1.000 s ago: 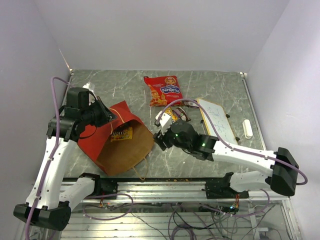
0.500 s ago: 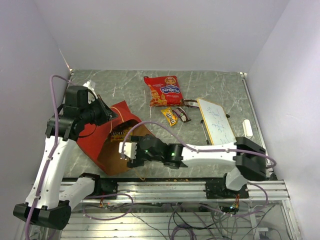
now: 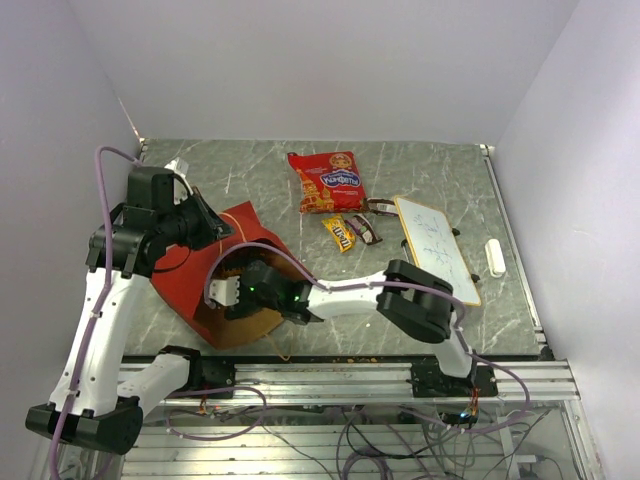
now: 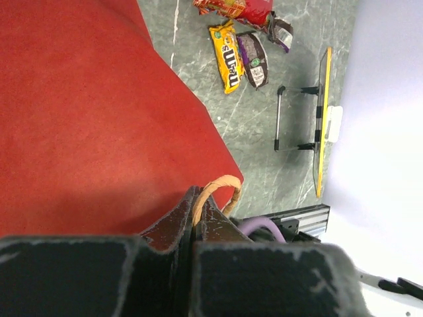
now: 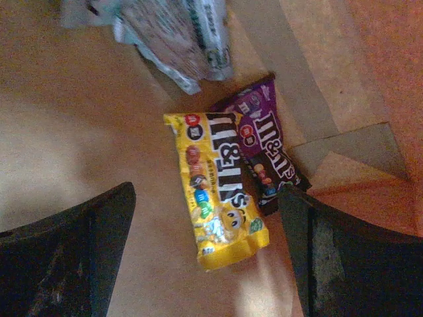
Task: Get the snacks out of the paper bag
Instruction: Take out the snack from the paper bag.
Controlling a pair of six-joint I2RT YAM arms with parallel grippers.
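The paper bag [image 3: 180, 285] lies on its side at the left of the table [image 3: 250, 170], its mouth gaping. On its kraft lining a yellow packet [image 5: 218, 198] and a purple packet [image 5: 264, 148] lie touching, with a silvery wrapper [image 5: 175, 30] just beyond them. The right tool [image 5: 205, 198] is inside the mouth, spread wide above both packets and gripping nothing. The left tool [image 4: 196, 214] is clamped tight on the bag's rim at its string handle [image 4: 215, 188]. A red packet [image 3: 327, 181] lies well apart on the table, with bare table between it and the bag.

Robot lab cell: plain white walls [image 3: 320, 60], aluminium rail [image 3: 330, 375], loose cabling [image 3: 380, 440].
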